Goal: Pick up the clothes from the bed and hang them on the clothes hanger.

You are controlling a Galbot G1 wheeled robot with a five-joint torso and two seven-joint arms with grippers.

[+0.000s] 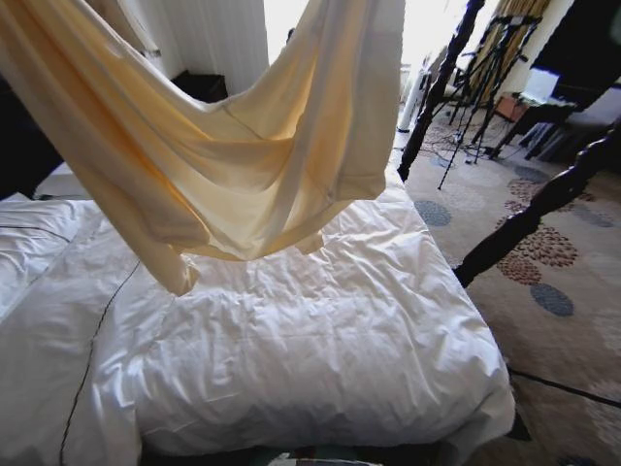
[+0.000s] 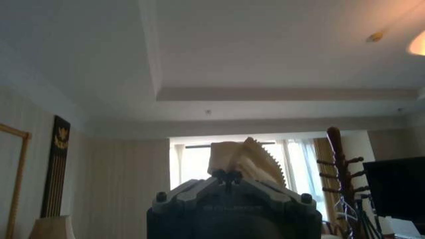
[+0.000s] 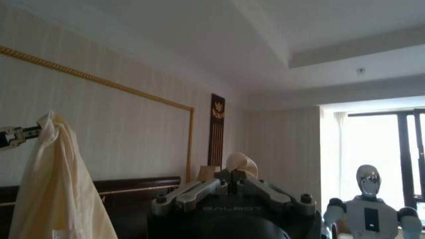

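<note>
- Your left end effector (image 2: 228, 175) points up toward the ceiling in its wrist view, its fingers pressed together on a bunched fold of the clothes (image 2: 243, 158), which sticks up just past the tips.
- Your right end effector (image 3: 232, 174) also points upward in its own wrist view, its fingers pinching a small cream tuft of the same clothes (image 3: 240, 162).
- In the right wrist view, at about 9 o'clock, your left end effector (image 3: 15, 135) appears farther off, with the clothes (image 3: 56, 189) hanging down from it in a long drape.
- From the head view, the clothes (image 1: 223, 146) stretch across the upper half of the picture, from 10 o'clock to 1 o'clock, sagging in the middle like a hammock. The fabric is pale yellow-cream and thin, with light showing through.
- The lowest fold hangs near the bed (image 1: 320, 340), at about 8 o'clock from centre; you cannot tell whether it touches the duvet.
- The bed, with its rumpled white duvet, takes up the lower half, from 4 o'clock round to 9 o'clock.
- Two dark twisted poles of the clothes hanger rise at 1 to 3 o'clock.
- A patterned carpet (image 1: 563, 291) lies at 3 to 4 o'clock.
</note>
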